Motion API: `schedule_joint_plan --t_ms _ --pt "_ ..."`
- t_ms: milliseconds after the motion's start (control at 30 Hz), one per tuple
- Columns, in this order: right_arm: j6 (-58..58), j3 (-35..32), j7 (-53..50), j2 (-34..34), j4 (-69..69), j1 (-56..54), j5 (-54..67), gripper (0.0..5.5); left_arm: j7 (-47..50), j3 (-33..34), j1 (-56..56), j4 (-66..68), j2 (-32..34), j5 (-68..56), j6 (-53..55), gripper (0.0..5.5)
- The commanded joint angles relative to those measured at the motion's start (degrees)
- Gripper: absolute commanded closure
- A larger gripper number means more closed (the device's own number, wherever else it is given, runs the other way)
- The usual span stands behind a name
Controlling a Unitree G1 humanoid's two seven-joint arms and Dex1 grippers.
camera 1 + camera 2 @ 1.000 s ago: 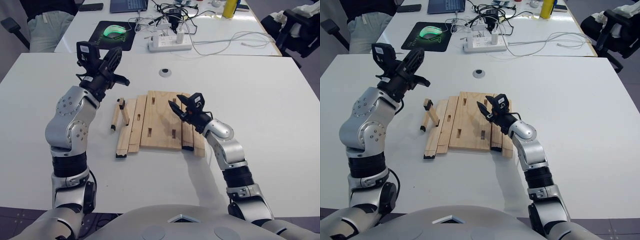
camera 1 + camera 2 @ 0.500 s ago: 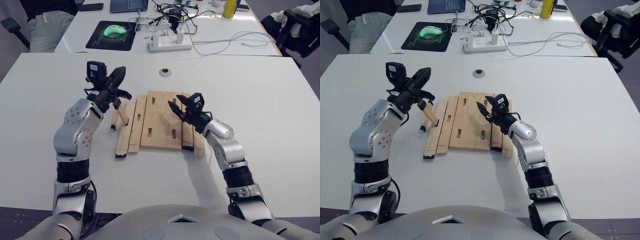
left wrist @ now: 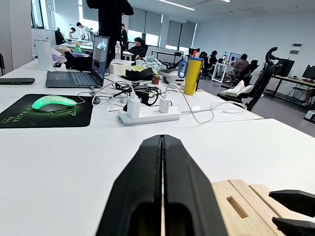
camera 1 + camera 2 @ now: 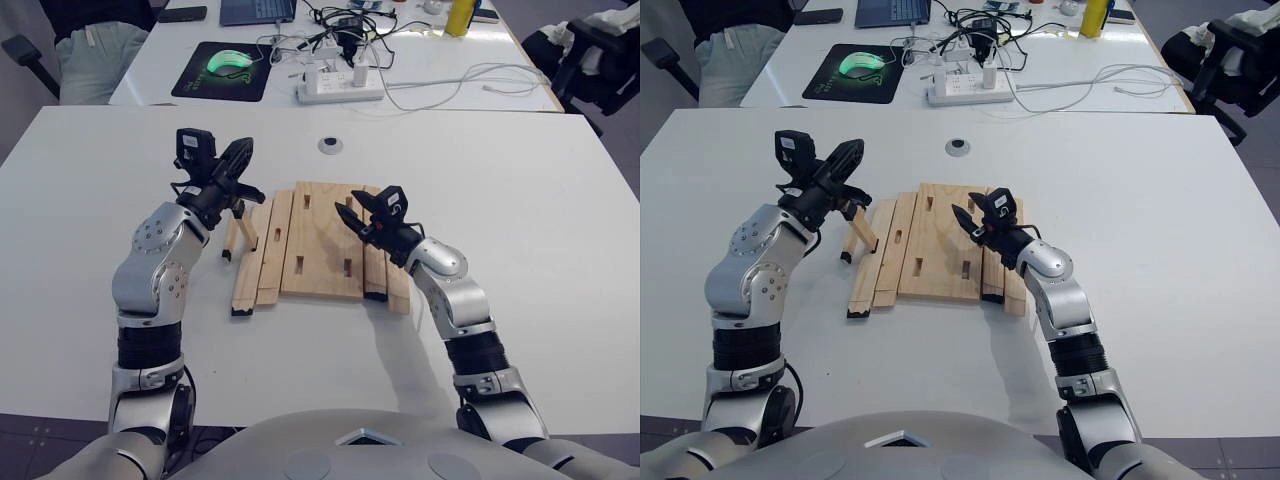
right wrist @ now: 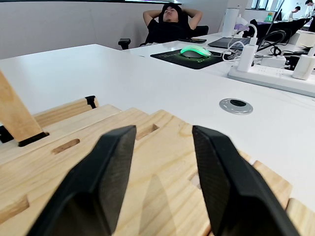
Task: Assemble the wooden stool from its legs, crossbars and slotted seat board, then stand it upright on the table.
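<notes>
In the head view we see the slotted seat board [image 4: 322, 240] flat on the table [image 4: 520, 200], loose legs [image 4: 252, 262] alongside it, and the left hand [image 4: 238, 158] near a short tilted piece [image 4: 236, 226]. The left wrist view shows its fingers [image 3: 142, 196] pressed together, so reaching in that way, we judge, could topple the piece. In the right wrist view the right hand [image 5: 162, 135] hangs spread over the board, and too low an approach might shove it.

Shows bare, pale wood with fine visible grain on the seat board [image 4: 322, 240] at centre frame, matt and unvarnished. Repeats that raw wood in the narrower boards [image 4: 275, 245] and the leg [image 4: 232, 232] to its left, capped in black. Looks smooth, matt white across the table [image 4: 520, 200]. Reads as matt black plastic on the right gripper [image 5: 161, 145] and the left gripper [image 3: 162, 143]. Gleams as glossy white plastic at the power strip [image 4: 338, 92], upper centre.
</notes>
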Motion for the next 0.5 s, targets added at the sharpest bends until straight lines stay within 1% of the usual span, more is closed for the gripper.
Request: schedule_joint_plan --t_ms 33,500 --pt "0.6 0.1 0.2 -0.4 -0.6 -0.5 -0.1 3.36 0.4 0.6 -1.4 -1.1 0.0 -0.6 1.4 5.47" --pt "0.8 0.3 -0.2 0.0 -1.1 -0.3 -0.2 3.36 2.3 1.9 -5.2 -4.2 -0.3 -2.9 4.5 5.47"
